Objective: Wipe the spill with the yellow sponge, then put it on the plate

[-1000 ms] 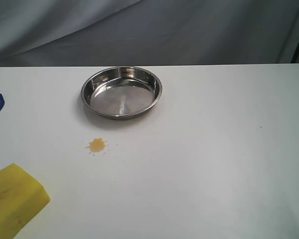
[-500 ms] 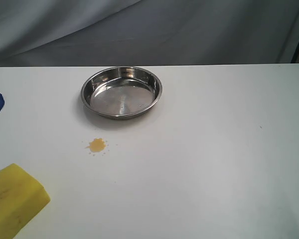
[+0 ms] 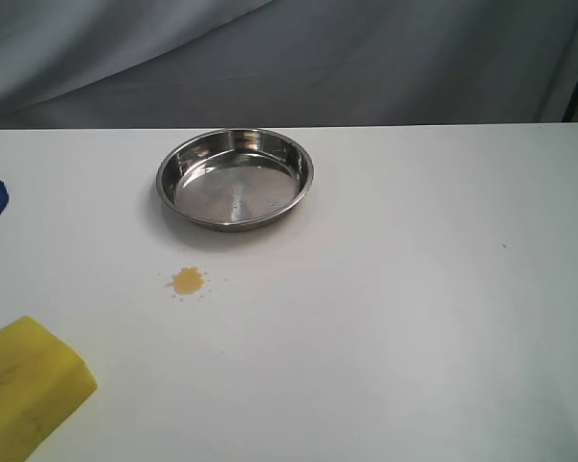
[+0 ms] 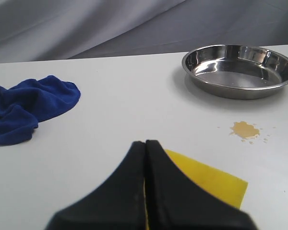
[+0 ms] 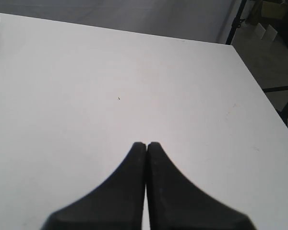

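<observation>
One plate, round and of shiny steel, is being carried by the white counter, and nothing is being held in it. One spill, a small orange-yellow blotch ringed with tiny specks, is being shown near the plate, on its camera side and slightly to its left in the exterior view. One yellow sponge is lying well apart from the plate, farther out than the spill on that same left, camera-side stretch, and is being cut off by the frame edge. One crumpled blue cloth is being seen to the left of the plate, well apart from it. Two grippers are being shown. The left gripper is being held clenched on nothing, with the sponge partly hidden behind its tips and not gripped. The right gripper is likewise being held clenched on nothing, over bare counter well apart from the plate.
</observation>
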You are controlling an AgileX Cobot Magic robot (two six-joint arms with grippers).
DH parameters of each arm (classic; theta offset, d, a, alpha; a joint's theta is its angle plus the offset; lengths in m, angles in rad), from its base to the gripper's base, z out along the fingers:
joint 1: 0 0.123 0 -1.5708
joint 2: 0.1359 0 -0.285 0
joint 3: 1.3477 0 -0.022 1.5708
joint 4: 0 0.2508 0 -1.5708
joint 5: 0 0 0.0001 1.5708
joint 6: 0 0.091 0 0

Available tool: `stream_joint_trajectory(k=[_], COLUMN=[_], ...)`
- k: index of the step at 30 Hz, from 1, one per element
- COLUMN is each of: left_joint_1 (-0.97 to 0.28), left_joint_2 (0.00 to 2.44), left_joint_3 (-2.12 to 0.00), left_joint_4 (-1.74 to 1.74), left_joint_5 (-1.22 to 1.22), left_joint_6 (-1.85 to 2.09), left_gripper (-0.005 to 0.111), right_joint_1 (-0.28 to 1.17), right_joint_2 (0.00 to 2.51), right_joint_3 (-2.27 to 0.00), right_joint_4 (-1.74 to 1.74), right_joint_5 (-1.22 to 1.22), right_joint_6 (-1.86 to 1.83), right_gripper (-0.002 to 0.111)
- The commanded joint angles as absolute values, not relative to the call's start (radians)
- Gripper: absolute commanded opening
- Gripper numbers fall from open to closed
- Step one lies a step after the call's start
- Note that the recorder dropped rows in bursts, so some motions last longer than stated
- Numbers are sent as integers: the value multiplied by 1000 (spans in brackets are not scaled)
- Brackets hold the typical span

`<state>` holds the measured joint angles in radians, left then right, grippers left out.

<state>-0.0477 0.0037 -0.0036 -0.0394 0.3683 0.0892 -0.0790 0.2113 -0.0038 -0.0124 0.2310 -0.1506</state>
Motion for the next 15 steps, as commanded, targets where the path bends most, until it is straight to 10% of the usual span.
stream_joint_trajectory(k=[1, 15], left_joint_1=[-48, -48], left_joint_2=[0, 0], left_joint_3=[0, 0], left_joint_4=[72, 93], left_joint_5=[334, 324], left_joint_6=[89, 89], left_gripper=[0, 0], right_joint_1=[-82, -82], right_joint_2=[215, 215], right_joint_3=[0, 0], right_joint_4=[-7, -7], right_joint_5=[223, 223], right_joint_6=[-150, -150], right_gripper=[0, 0])
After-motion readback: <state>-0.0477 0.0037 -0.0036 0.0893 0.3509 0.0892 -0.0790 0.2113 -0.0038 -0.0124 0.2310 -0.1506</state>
